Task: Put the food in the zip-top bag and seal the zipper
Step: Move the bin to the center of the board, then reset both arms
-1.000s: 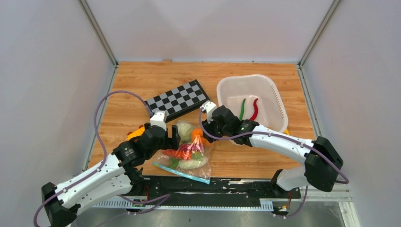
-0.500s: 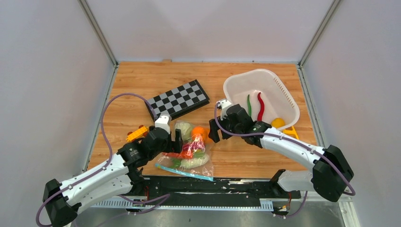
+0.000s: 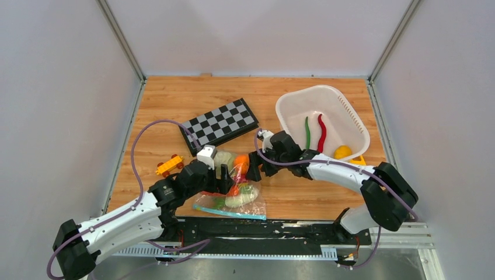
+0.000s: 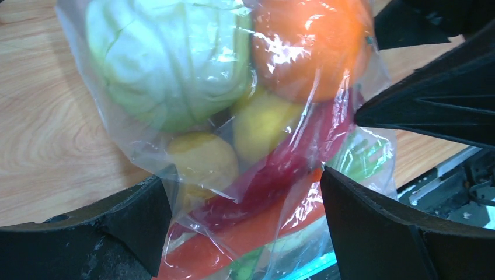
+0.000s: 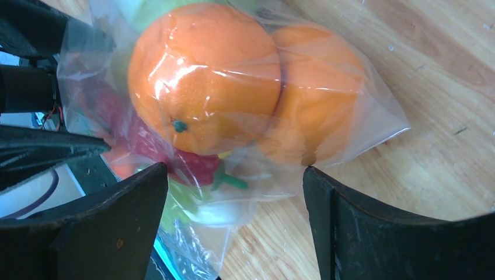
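Note:
The clear zip-top bag [image 3: 240,197] lies on the wood near the front edge, stuffed with food: a green cabbage [image 4: 169,58], an orange [image 5: 204,76], yellow fruit [image 4: 204,160] and a red pepper [image 4: 274,175]. Its teal zipper [image 3: 225,212] runs along the near edge. My left gripper [image 3: 226,178] is open, its fingers [image 4: 87,233] straddling the bag's middle. From the right, my right gripper [image 3: 255,169] stands open at the bag's far end, just right of the orange, with loose plastic between its fingers [image 5: 385,233]. A green pepper [image 3: 307,131], a red pepper [image 3: 321,131] and a yellow fruit [image 3: 342,151] lie in the white basket.
The white basket [image 3: 344,111] stands at the back right, tilted. A folded chessboard [image 3: 219,123] lies behind the bag. A yellow toy car [image 3: 168,165] sits left of my left arm. A black rail runs along the table's front edge [image 3: 292,224].
My right gripper pulled back to the right, then came back to the bag's far end, its jaws opening wider. My left gripper slid right over the bag. The basket shifted toward the back right.

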Controlling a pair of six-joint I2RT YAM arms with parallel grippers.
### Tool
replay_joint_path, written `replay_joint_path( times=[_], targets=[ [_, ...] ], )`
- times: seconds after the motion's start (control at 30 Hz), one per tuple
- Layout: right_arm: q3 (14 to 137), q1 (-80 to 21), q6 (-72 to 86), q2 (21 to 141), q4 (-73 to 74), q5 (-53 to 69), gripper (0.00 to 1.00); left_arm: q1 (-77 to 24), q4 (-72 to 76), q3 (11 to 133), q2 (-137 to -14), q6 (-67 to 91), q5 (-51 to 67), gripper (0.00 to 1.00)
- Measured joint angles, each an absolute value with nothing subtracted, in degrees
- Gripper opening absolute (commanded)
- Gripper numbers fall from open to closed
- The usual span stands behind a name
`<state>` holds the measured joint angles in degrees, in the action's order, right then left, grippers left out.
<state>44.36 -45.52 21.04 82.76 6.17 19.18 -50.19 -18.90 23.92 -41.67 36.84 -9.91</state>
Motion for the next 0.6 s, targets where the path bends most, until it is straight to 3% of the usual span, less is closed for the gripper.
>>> replay_joint_path(
  times=[0.6],
  targets=[
    [52.69,-42.39,17.74,83.48,7.53,15.27,0.87,-50.15,-11.2,24.03,-43.88,38.24,-9.65,0.99]
  ],
)
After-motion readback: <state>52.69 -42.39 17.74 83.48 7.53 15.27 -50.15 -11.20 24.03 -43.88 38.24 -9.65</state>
